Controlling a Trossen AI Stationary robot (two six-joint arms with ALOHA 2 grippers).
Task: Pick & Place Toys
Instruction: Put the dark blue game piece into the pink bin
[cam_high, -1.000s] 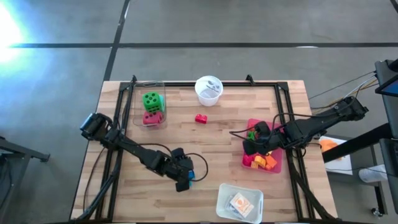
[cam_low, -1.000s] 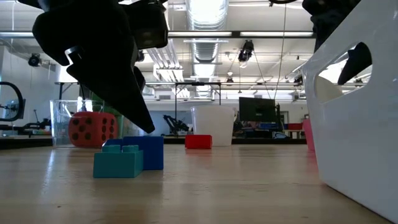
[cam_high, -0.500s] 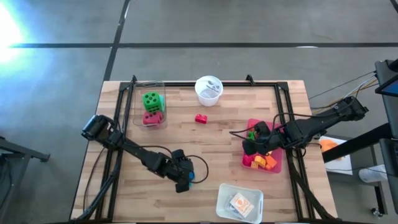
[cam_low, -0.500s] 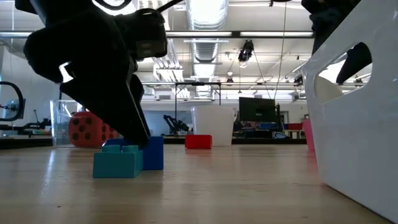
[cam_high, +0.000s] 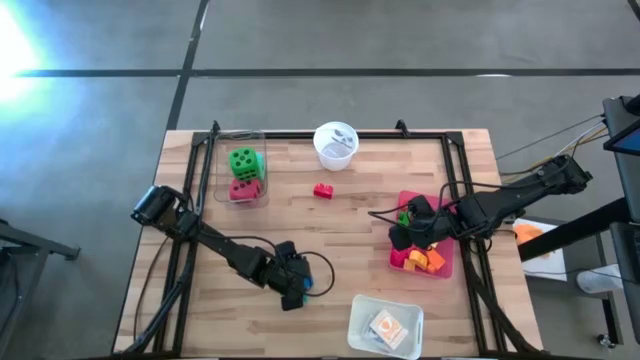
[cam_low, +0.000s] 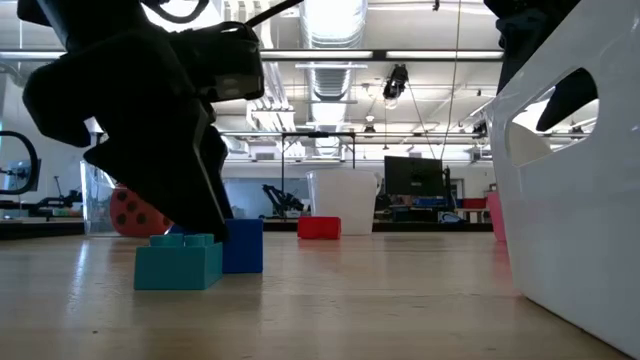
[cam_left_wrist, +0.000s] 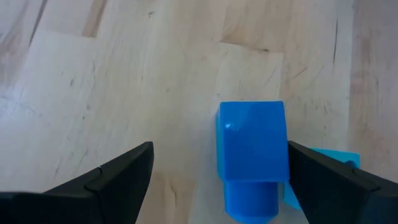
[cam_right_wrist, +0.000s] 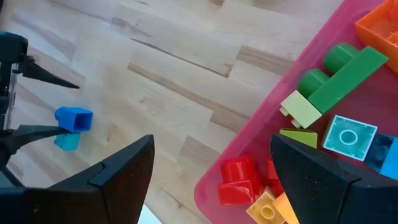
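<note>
Now my left tool has come lower over the last second: in the low view its dark bulk has dropped until it reaches the table beside the blue brick, and the teal brick in front has slid a little sideways, so I judge I nudged it on the way down. To me that means the approach is done and the closing is what's left; nothing is lifted yet.

My left tool stands wide open and has hold of nothing. In the left wrist view the blue brick sits between my two fingers but off centre, close to one and well apart from the other, with the teal brick tucked just behind it. Closing as I stand may push the blue brick sideways, or catch the teal one too.

On the table both bricks lie at about 7 o'clock, near the front edge. The pink tray of bricks is at 3 o'clock, where my right tool hovers wide open, holding nothing. A red brick lies apart near 12 o'clock.
</note>
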